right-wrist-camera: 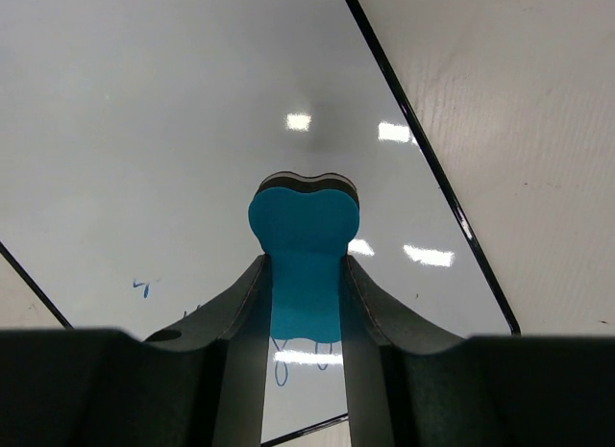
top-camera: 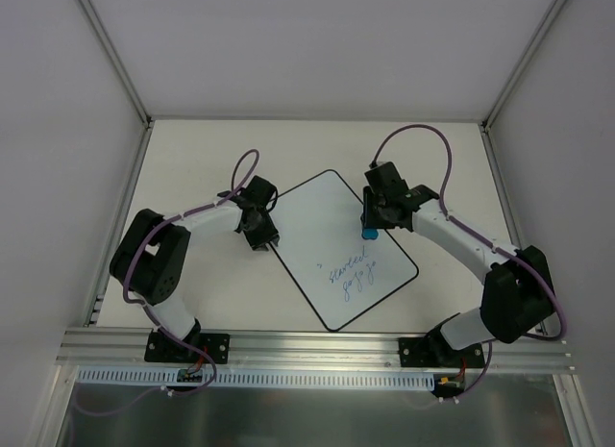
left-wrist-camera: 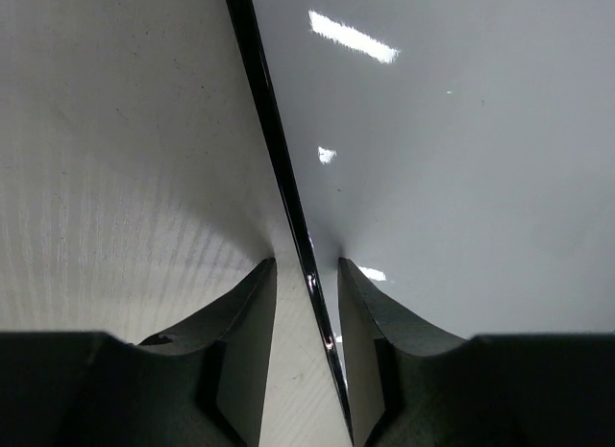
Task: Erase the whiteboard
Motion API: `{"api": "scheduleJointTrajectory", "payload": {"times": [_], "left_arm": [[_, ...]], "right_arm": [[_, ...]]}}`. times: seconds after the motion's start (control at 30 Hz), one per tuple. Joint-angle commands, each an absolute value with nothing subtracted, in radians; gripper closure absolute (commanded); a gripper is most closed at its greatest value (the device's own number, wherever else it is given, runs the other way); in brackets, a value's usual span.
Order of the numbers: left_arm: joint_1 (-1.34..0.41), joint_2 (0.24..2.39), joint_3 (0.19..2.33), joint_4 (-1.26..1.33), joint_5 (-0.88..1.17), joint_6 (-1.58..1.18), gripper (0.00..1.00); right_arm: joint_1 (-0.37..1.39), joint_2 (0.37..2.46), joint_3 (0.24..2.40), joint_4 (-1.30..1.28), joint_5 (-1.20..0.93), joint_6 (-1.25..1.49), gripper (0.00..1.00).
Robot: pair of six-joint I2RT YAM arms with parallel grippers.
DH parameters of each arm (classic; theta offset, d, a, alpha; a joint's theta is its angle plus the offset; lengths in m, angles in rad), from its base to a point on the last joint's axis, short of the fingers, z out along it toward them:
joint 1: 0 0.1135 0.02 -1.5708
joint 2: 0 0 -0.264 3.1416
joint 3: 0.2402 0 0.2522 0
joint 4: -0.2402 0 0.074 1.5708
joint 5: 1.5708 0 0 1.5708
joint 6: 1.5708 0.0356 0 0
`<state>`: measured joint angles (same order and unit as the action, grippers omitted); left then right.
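Your right gripper [right-wrist-camera: 305, 262] clamps the eraser [right-wrist-camera: 304, 216]; writing [top-camera: 352, 276] lies base-ward of it on board [top-camera: 317, 216]. Left gripper [left-wrist-camera: 307, 264] narrow, straddling rim [left-wrist-camera: 286, 183].

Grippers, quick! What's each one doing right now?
Left gripper: partly open, straddling the whiteboard edge, holding nothing.
Right gripper: closed on the blue eraser.

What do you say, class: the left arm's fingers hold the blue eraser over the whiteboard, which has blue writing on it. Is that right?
No. The right arm's fingers hold the blue eraser over the whiteboard, as the right wrist view shows; the left arm's fingers only straddle its black rim. The blue writing is there.
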<state>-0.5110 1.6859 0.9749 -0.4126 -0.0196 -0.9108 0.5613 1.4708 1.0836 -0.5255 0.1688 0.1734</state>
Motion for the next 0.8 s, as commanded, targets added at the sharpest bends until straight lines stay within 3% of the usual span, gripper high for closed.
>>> {"api": "scheduleJointTrajectory", "payload": {"times": [0.0, 0.17, 0.43, 0.77], "left_arm": [[-0.520, 1.687, 0.954, -0.431, -0.060, -0.948, 0.68], [-0.520, 1.706, 0.945, -0.430, -0.078, -0.954, 0.76], [-0.480, 1.795, 1.049, -0.430, -0.130, -0.907, 0.99], [-0.327, 1.983, 1.336, -0.431, -0.086, -0.796, 1.00]], "right_arm": [[0.551, 1.425, 1.072, -0.499, 0.158, 0.161, 1.00], [0.542, 1.427, 1.060, -0.483, 0.133, 0.167, 1.00], [0.540, 1.447, 1.055, -0.474, 0.140, 0.143, 1.00], [0.548, 1.529, 1.049, -0.453, 0.130, 0.143, 0.99]]}}
